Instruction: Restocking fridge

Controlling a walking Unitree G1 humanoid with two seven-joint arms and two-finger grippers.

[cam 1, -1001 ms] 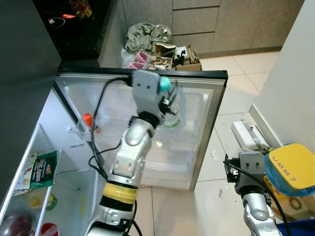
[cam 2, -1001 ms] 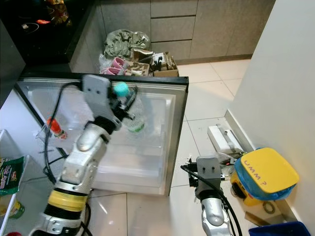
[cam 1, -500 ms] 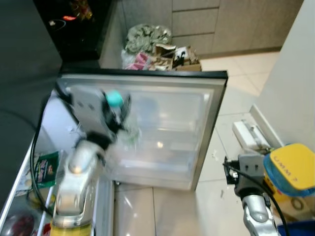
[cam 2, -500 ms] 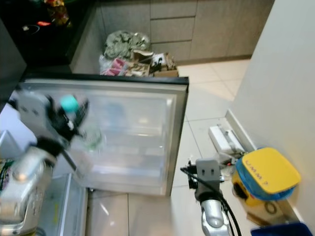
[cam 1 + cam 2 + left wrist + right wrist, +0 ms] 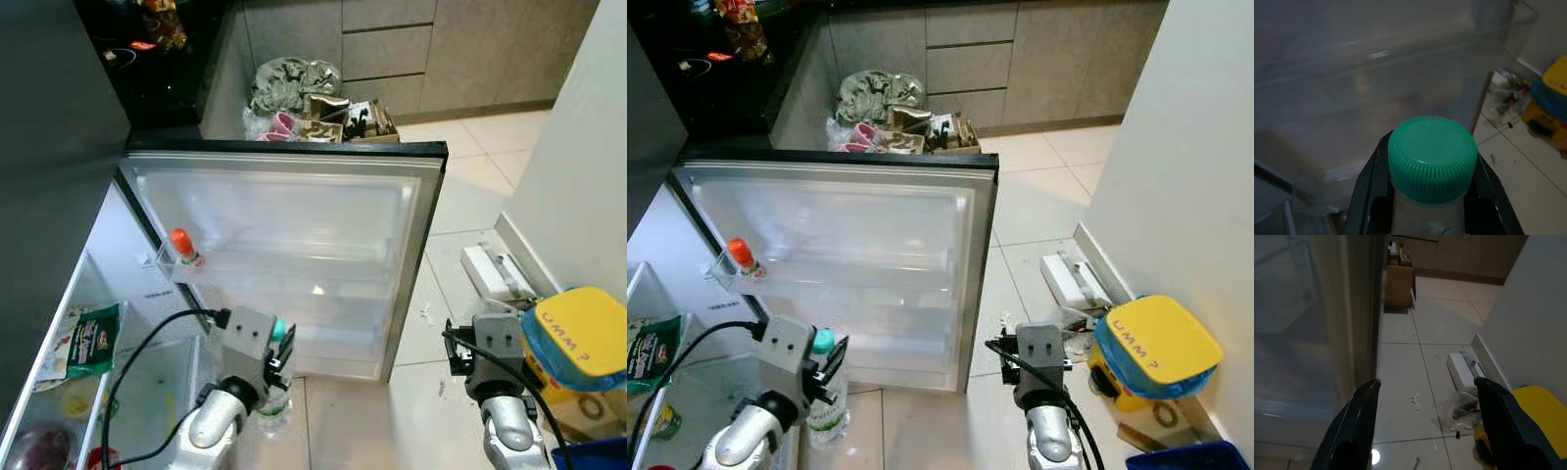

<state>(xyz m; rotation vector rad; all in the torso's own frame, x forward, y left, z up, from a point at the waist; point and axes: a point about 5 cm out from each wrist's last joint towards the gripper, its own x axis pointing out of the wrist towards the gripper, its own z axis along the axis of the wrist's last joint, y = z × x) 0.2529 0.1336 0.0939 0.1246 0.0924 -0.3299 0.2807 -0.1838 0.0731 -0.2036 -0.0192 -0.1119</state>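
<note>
My left gripper (image 5: 278,354) is shut on the neck of a clear plastic bottle (image 5: 827,403) with a green cap (image 5: 1432,156). It holds the bottle upright and low, just in front of the bottom edge of the open fridge door (image 5: 294,245). In the left wrist view the black fingers (image 5: 1367,196) press against both sides of the cap. A small orange-capped bottle (image 5: 184,247) stands in the door's side shelf. The fridge interior at the left holds a green packet (image 5: 88,338). My right gripper (image 5: 1425,423) hangs open and idle over the tiled floor beside the door.
A yellow-lidded container (image 5: 578,343) sits at the right by the wall. Bags and a cardboard box of clutter (image 5: 313,98) lie behind the door. A white flat object (image 5: 495,269) and a plastic bag (image 5: 1462,409) lie on the floor tiles.
My left arm has swung from the upper part of the door down and to the left, carrying the bottle to floor height by the door's bottom. The right arm has not moved.
</note>
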